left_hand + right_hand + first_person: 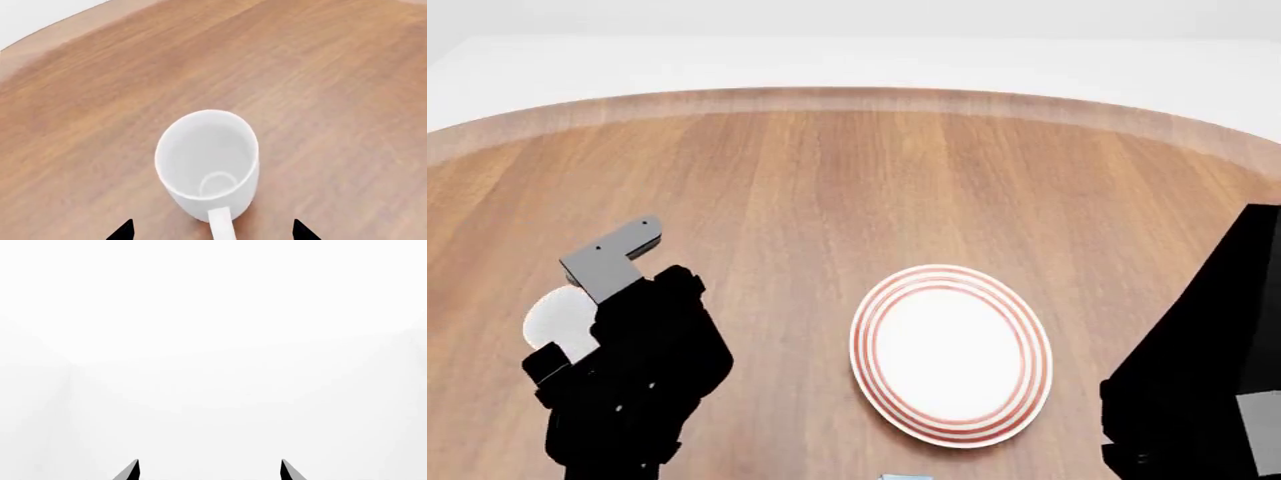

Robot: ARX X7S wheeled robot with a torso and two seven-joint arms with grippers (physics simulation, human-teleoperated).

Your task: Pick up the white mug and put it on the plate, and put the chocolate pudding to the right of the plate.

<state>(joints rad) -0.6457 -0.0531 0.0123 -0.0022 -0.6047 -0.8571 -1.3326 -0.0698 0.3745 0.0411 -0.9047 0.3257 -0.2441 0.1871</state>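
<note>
While the white mug (pixel 207 165) stands upright on the worktop (pixel 827 180), well to the left of the plate (pixel 952 354) and partly hidden under the left arm in the head view, the left gripper (pixel 213 231) hangs just above it with its fingers (pixel 123 231) spread apart, one tip to each side of the handle (pixel 221 226). Its long axis runs straight up, mouth open to the camera, and the loop handle points back toward the gripper. I judge it stiff, glossy and so rather slippery, light enough for one arm yet breakable if dropped; pinching the rim wall next to the handle, or closing across the body, looks the surest hold. To the right of the plate, the right gripper (pixel 210 471) faces blank white, its fingers likewise apart and holding nothing. No chocolate pudding can be made out with certainty; only a sliver shows at the edge below the plate.
</note>
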